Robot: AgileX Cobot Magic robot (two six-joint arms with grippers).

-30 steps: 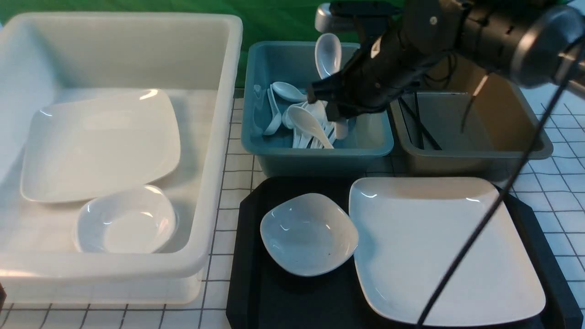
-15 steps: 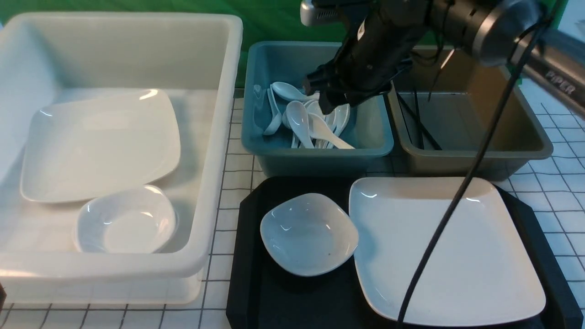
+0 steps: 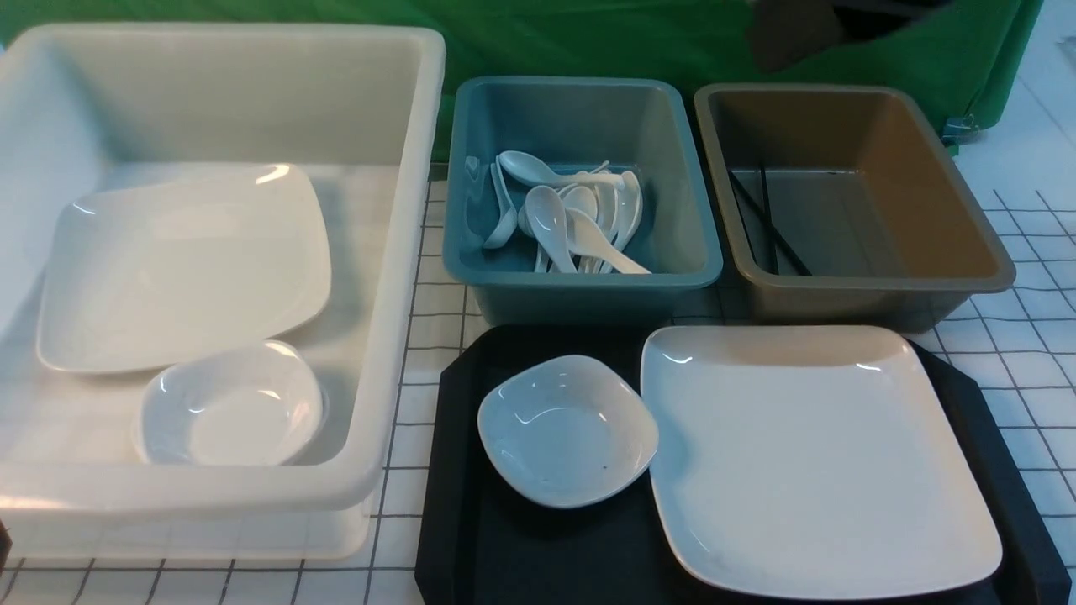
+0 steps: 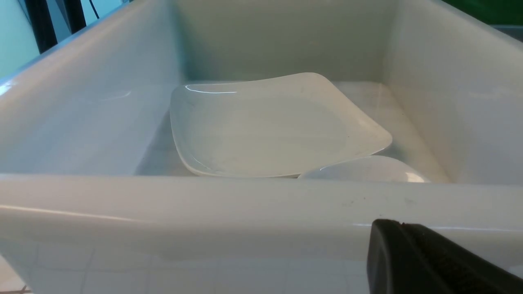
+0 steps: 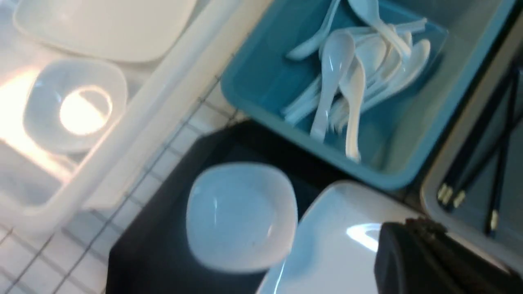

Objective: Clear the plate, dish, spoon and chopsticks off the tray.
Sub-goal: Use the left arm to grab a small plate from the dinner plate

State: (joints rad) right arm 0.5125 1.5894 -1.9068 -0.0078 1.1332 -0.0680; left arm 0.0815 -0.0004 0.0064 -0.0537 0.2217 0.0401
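Roughly Half Cleared

Left gripper [image 4: 429,253] closed, left of the tray [image 3: 454,521]. Dish [image 3: 567,430] and plate [image 3: 820,458] sit on it, uncleared; spoon [image 3: 551,214] lies in the blue bin [image 3: 588,281], chopsticks [image 3: 769,223] in the brown bin [image 3: 925,168], just beyond it. Right gripper [image 5: 433,253] closed, above it.

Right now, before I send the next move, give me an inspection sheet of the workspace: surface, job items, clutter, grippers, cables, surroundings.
Surface: white gridded table, carrying the tray and three bins.
Job's things: dish and plate side by side on the tray, dish on the left; spoons piled in the blue bin; chopsticks in the brown bin.
Clutter: white bin holds a second plate and a bowl.
Grippers: left gripper shut, outside the white bin's wall; right gripper shut, raised over the tray, nothing seen in either.
Cables: nothing seen.
Surroundings: green backdrop behind the bins.
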